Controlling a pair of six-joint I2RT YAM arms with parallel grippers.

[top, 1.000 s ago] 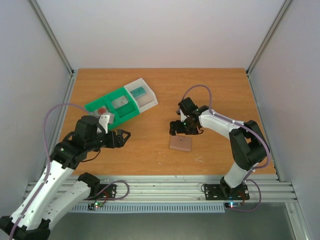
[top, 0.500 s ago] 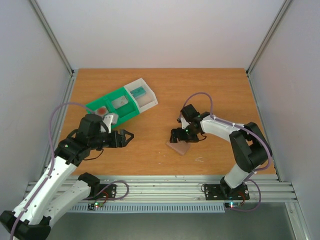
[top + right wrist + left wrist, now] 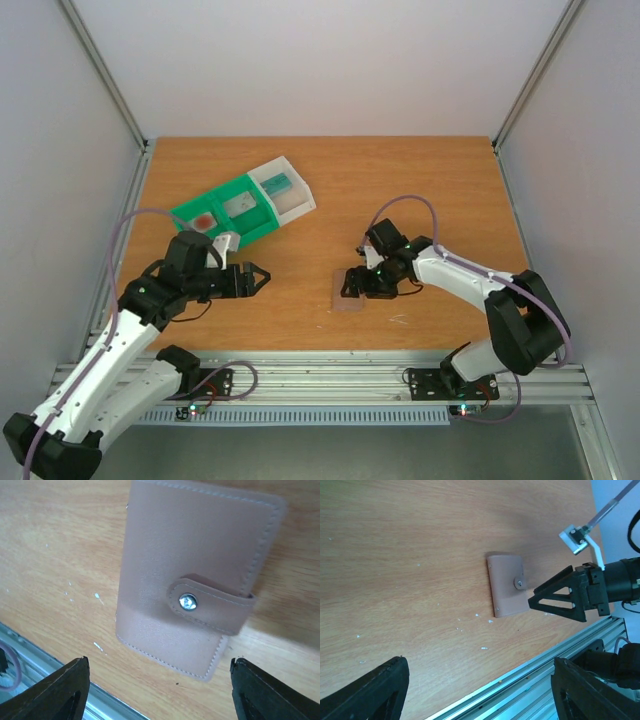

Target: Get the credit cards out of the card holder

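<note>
The right tool (image 3: 352, 285) hangs released over the closed card holder (image 3: 195, 580); left tool (image 3: 255, 277) released.

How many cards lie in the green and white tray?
3 in the tray: red-blotched card at its left end, pale card in the middle, teal card in the white end. More may hide beneath.

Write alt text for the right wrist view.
A closed pinkish-tan card holder, its strap snapped shut with a metal stud, lies flat on the wooden table. The right tool hangs above it, its two dark fingertips in the bottom corners, spread wide and gripping nothing.
</note>
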